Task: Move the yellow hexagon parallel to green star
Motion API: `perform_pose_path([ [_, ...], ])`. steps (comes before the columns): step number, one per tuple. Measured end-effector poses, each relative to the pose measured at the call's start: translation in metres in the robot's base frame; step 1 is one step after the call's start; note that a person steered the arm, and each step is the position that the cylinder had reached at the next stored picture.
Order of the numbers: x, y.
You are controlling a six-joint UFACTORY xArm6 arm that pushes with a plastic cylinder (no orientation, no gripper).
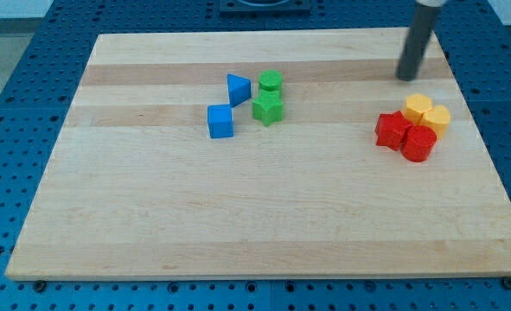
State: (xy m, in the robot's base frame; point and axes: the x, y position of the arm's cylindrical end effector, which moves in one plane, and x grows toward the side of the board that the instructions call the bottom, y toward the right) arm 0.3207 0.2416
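Note:
My tip rests on the board at the view's upper right, just above a cluster of blocks and not touching any of them. The cluster holds two yellow blocks: a hexagonal one closest to my tip, and one that looks rounder to its right. Two red blocks touch them from below: a star-like one and a rounder one. The green star lies near the board's upper middle, far to the left of my tip.
Near the green star are a small green block just above it, a blue triangle to its upper left and a blue cube to its left. The wooden board lies on a blue perforated table.

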Motion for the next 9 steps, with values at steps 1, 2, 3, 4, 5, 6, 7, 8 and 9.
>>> perform_pose_path([
  [1,0.028,0.033],
  [2,0.061,0.043],
  [3,0.076,0.033],
  [4,0.076,0.005],
  [5,0.078,-0.025],
  [6,0.082,-0.051],
  [7,0.089,-0.069],
  [8,0.089,-0.085],
  [9,0.089,-0.098],
])
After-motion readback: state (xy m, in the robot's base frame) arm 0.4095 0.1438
